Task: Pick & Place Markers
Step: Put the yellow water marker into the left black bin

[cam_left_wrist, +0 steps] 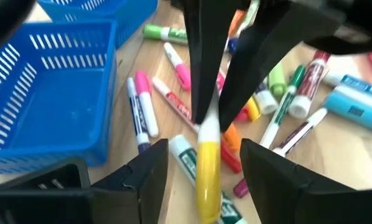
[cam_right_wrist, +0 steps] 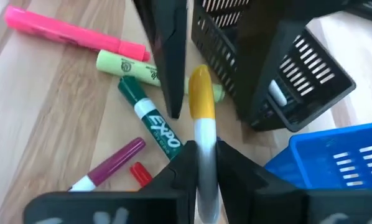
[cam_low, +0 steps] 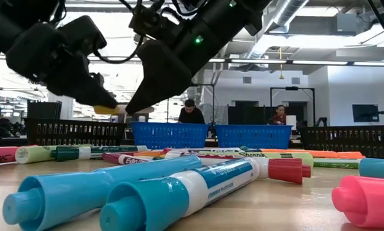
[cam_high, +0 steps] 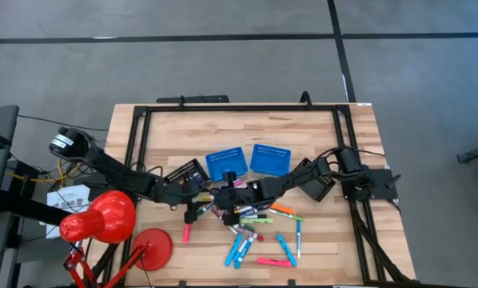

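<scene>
Markers [cam_high: 264, 236] scattered across wooden table [cam_high: 335, 248], seated people [cam_low: 191, 113] beyond.

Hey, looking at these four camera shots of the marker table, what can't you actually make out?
- High view: yellow marker hidden under the two arms.
- Left wrist view: left gripper fingers cut off by the edge; right gripper covers markers behind.
- Low view: blue baskets block what's inside them.
- Right wrist view: basket cut off.
</scene>
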Controlling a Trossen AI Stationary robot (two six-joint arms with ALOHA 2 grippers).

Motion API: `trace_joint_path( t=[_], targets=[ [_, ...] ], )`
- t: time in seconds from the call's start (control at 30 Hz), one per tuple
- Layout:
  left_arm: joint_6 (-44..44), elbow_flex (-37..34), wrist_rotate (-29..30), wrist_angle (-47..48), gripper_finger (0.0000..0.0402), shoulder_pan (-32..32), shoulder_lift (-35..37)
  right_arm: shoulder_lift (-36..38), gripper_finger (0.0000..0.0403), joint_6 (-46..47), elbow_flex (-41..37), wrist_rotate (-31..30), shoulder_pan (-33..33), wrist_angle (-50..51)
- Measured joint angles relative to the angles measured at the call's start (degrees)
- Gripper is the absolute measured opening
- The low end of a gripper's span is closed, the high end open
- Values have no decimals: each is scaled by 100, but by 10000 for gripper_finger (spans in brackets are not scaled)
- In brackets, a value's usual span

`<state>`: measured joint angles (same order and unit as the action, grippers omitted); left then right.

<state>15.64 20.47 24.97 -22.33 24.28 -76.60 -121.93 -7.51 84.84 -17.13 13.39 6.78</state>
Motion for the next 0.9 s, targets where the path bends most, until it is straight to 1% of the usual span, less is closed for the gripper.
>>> trace_joint_path(
  t=[0.1, 0.23, 0.47, 0.7, 0.8, 0.9],
  targets=[
    [0, 0, 0, -10, 188, -1, -120, 0, 32, -26, 0, 3, 2, 3],
    [-20, 0, 12, -98, 166, -1, -134, 0, 21, -28, 0, 4, 6, 5],
    [-22, 0, 17, -162, 107, -1, -134, 0, 43, -42, 0, -5, 2, 3],
    [-46, 0, -3, -166, 44, 3, -134, 0, 25, -68, 2, -104, 2, 10],
    [-46, 0, -17, -174, 41, 5, -134, 0, 35, -64, 1, -108, 6, 12],
    [-22, 0, 29, -177, 49, 3, -131, 0, 59, -37, 2, -123, 0, 11]
  ],
)
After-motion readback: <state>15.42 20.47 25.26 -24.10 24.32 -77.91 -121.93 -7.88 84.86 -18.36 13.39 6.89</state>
